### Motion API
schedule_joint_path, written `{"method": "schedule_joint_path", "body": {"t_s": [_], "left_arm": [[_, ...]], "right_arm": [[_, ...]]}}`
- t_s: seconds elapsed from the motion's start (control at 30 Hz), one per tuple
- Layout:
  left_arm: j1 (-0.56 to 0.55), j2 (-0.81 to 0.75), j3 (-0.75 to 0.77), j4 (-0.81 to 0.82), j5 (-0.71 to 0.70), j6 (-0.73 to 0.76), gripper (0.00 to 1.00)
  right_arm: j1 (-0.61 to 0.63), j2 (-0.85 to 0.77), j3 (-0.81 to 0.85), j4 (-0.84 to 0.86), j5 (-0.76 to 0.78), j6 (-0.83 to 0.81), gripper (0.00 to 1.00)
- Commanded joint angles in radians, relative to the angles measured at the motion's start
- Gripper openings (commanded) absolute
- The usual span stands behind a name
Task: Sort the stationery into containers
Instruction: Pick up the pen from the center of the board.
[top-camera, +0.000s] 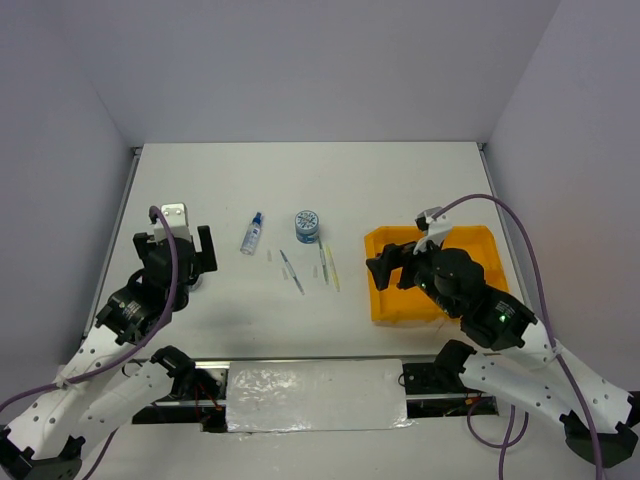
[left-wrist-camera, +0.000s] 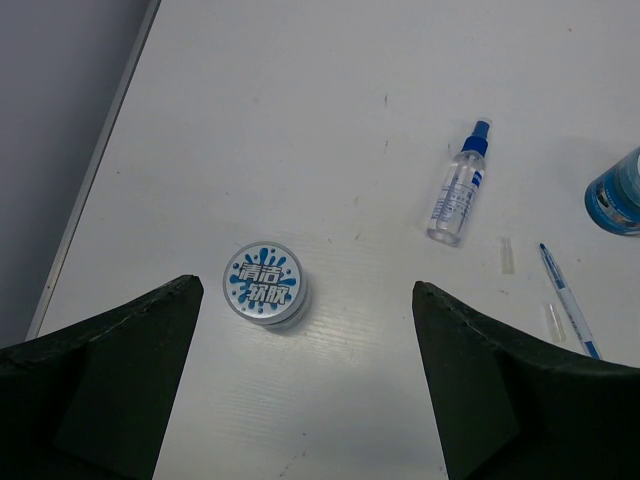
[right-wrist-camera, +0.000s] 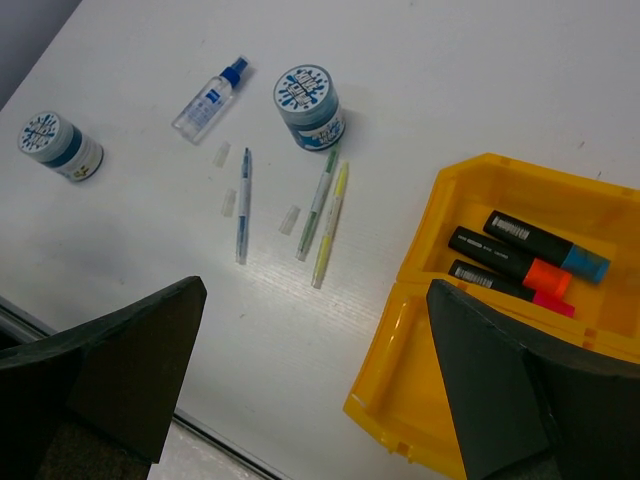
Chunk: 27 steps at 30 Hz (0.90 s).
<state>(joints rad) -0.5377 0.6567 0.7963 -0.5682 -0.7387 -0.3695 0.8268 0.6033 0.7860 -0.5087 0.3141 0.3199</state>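
**Overhead and wrist views, sorting of stationery.** The left gripper (left-wrist-camera: 306, 300) hangs with its jaws spread wide and empty above a round blue-white pot (left-wrist-camera: 266, 285). This pot stands upright on the white table (left-wrist-camera: 300, 120) and shows between the two fingers, touching neither. From it, the blue-capped clear bottle (left-wrist-camera: 458, 185) lies on its side at 2 o'clock, well apart.

The right gripper (right-wrist-camera: 316, 300), jaws likewise wide apart and holding nothing, hovers over the 9 o'clock edge of the orange-yellow tray (right-wrist-camera: 420, 250). Seen from overhead, the tray sits at 3 o'clock from the table's centre. One of its compartments holds three black highlighters (right-wrist-camera: 510, 265) lying side by side, capped blue, orange and pink.

At 9 o'clock from the tray, three thin pens lie loose on the table: the blue pen (right-wrist-camera: 243, 205), the green pen (right-wrist-camera: 318, 205) and the yellow pen (right-wrist-camera: 330, 225), the last two just beside each other. A second pot (right-wrist-camera: 310, 105) stands at 12 o'clock from the green pen, near its far end. Small clear caps (right-wrist-camera: 289, 219) lie among the pens.
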Motion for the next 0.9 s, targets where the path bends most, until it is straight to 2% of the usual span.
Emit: {"method": "schedule_joint_path", "body": {"t_s": [0.0,0.23,0.87], "left_arm": [[0.007,0.001,0.007,0.034,-0.013,-0.002,0.99],[0.007,0.011,0.009,0.031,-0.016,-0.006,0.99],[0.007,0.001,0.009,0.034,-0.019,-0.002,0.99]], "right_arm": [[0.008,-0.007,0.053,0.009,0.025,-0.019,1.0],[0.008,0.019,0.081,0.022,0.0,-0.028,1.0],[0.008,-0.045,0.088,-0.037,0.04,-0.036,1.0]]}}
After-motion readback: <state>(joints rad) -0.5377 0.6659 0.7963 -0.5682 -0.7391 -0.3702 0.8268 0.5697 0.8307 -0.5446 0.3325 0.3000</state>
